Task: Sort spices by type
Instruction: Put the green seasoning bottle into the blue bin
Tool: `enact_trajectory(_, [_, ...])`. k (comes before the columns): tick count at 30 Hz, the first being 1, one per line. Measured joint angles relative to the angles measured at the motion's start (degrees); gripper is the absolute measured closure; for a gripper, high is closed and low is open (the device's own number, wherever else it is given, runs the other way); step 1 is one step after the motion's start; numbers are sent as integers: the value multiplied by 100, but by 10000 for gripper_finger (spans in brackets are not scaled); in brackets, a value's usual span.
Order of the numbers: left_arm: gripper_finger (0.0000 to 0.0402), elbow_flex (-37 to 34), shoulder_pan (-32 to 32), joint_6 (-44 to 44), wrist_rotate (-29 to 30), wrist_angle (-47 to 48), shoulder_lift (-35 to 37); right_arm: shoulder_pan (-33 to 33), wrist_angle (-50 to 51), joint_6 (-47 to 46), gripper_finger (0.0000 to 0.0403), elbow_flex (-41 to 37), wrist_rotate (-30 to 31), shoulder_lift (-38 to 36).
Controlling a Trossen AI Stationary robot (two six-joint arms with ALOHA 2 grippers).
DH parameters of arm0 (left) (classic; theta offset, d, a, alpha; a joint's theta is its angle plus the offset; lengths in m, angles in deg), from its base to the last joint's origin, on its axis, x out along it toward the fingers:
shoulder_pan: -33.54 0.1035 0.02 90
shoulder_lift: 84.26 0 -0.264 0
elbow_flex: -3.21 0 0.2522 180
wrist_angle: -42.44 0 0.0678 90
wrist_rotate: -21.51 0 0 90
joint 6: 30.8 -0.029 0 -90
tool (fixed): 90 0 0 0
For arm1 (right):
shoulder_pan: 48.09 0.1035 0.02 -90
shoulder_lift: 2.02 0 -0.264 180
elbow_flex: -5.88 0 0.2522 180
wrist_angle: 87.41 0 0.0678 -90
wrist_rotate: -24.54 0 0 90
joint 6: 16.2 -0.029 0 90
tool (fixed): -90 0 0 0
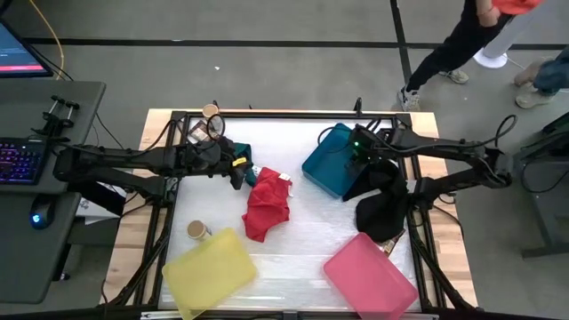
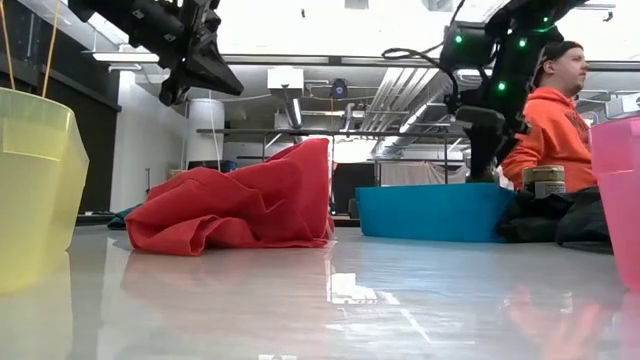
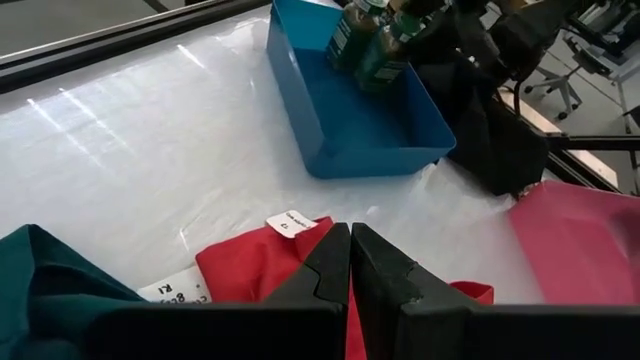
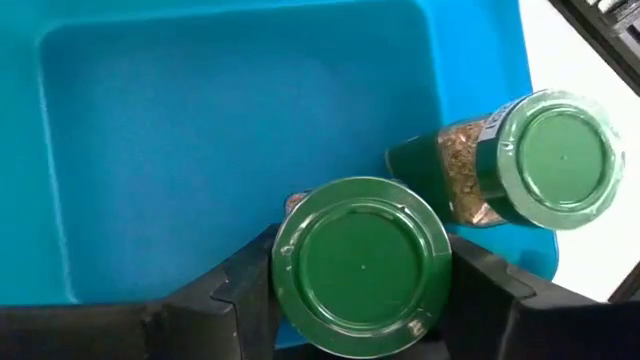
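**Right gripper holding a green-lidded jar over the blue tray**

While the left arm is reaching in from the table's left side in the high view, the left gripper (image 1: 238, 171) is hanging over the crumpled red cloth (image 1: 266, 204), and the right gripper (image 1: 357, 158) is sitting over the blue plastic tray (image 1: 322, 165). A small tan-lidded cylindrical jar (image 1: 197, 230) is lying beside the yellow plastic tray (image 1: 210, 270), another tan-lidded jar (image 1: 211, 112) is resting at the table's far edge, and the pink plastic tray (image 1: 369, 275) is lying near the black cloth (image 1: 382, 213).

Low view: a person in an orange hoodie (image 2: 556, 125) is sitting behind the table.

Left wrist view: the left fingers (image 3: 322, 275) are pressing together, gripping nothing.

Right wrist view: the right fingers (image 4: 245, 285) are clamping a small green-lidded jar (image 4: 362, 264) above the tray, with a second green-lidded jar (image 4: 528, 160) lying tilted just beside it in the tray
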Motion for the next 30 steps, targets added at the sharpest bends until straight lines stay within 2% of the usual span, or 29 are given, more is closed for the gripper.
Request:
enact_trajectory(5, [401,0,0,2,0,-11,0,-157,-343,184,197,-89,-81,0])
enact_trajectory(9, [401,0,0,2,0,-6,0,-272,-554,273,176,-89,-108,0])
enact_trajectory(13, [401,0,0,0,0,-2,0,-386,-494,276,162,-89,-141,0])
enact_trajectory(24, [401,0,0,-3,0,18,0,-550,-417,269,158,-89,-356,0])
enact_trajectory(30, [401,0,0,-15,0,23,0,-549,140,487,157,258,-538,-6])
